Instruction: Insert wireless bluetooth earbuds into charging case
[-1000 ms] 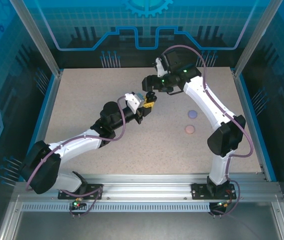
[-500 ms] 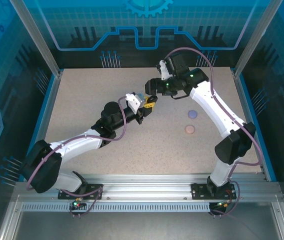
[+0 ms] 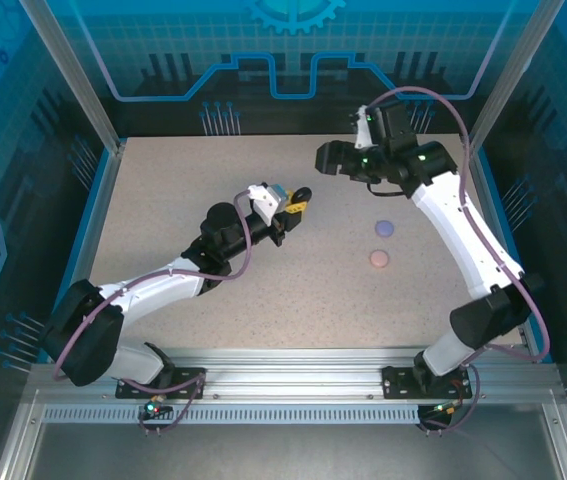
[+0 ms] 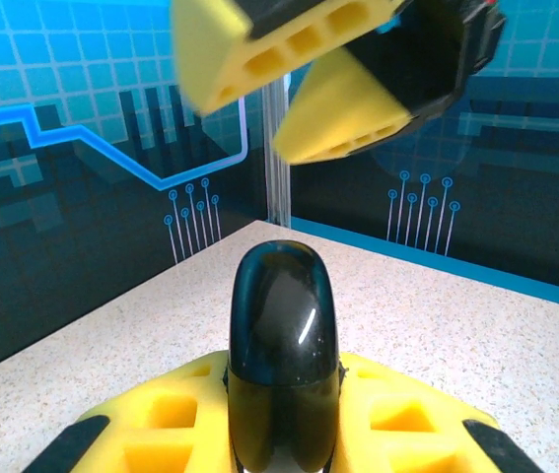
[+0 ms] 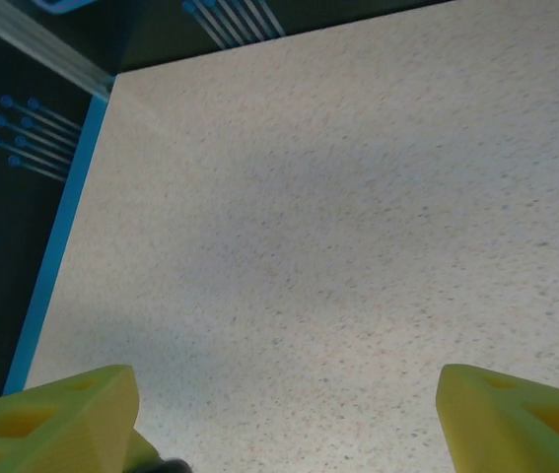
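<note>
My left gripper is shut on a glossy black charging case, held above the middle of the table. In the left wrist view the case stands on edge between the yellow fingers and looks closed. My right gripper hangs open to the right of it and further back, apart from the case. Its yellow fingers show at the top of the left wrist view. In its own view the right gripper is spread wide over bare table. The earbuds are out of view.
A lilac round case and a pale pink one lie on the speckled table right of centre. A blue rim and dark walls bound the table. A small dark shape sits beside the right gripper's left finger; what it is I cannot tell.
My right gripper has drawn away from the black case, moving right and toward the back, and its arm has swung outward. The left arm and the case have stayed put.
</note>
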Controlling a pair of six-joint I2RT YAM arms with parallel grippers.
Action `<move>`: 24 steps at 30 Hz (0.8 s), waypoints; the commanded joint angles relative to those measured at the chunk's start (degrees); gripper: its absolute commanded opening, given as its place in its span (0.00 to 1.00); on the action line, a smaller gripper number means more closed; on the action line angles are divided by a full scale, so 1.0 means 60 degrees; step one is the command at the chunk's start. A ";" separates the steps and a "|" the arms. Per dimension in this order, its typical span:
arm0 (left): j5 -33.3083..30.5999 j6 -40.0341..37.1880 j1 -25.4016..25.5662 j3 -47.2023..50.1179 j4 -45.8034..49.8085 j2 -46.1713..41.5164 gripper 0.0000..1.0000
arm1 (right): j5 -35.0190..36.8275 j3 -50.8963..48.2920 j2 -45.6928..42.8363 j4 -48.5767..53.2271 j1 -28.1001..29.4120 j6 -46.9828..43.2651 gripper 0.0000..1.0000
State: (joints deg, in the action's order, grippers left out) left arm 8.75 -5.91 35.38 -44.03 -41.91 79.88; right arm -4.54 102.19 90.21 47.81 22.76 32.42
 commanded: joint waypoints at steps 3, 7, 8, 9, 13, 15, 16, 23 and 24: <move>-0.0427 0.1244 -0.0051 0.0227 0.0622 -0.0475 0.00 | 0.0423 -0.1309 -0.0946 -0.0566 -0.0302 0.0424 0.80; -0.0569 0.2205 -0.0038 0.0218 0.1491 -0.0654 0.00 | 0.0654 -0.2490 -0.1579 -0.0770 -0.0352 0.0484 0.80; -0.0527 0.2476 -0.0043 0.0215 0.1694 -0.0649 0.00 | 0.0739 -0.2775 -0.1749 -0.0807 -0.0351 0.0484 0.80; -0.0469 0.2731 -0.0044 0.0215 0.1853 -0.0656 0.00 | 0.0802 -0.3071 -0.1917 -0.0840 -0.0355 0.0481 0.80; -0.0436 0.3770 -0.0049 0.0231 0.2386 -0.0550 0.00 | 0.1035 -0.4198 -0.2534 -0.1053 -0.0352 0.0557 0.81; -0.0410 0.4248 -0.0045 0.0136 0.2824 -0.0392 0.00 | 0.1183 -0.4691 -0.2745 -0.1083 -0.0352 0.0572 0.81; -0.0404 0.4471 -0.0051 0.0091 0.3011 -0.0303 0.00 | 0.1247 -0.4889 -0.2826 -0.1091 -0.0354 0.0586 0.81; 0.0416 0.5762 -0.0106 -0.0851 0.4472 0.1115 0.00 | 0.1366 -0.6078 -0.3085 -0.1373 -0.0366 0.0770 0.81; 0.0644 0.5939 -0.0122 -0.1030 0.4587 0.1455 0.00 | 0.1408 -0.6156 -0.3083 -0.1377 -0.0366 0.0779 0.81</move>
State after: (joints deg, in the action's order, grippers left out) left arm 8.58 24.27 35.22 -46.52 -19.07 85.17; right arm 2.66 66.72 72.69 41.43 21.21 36.07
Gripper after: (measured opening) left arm 0.218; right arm 0.805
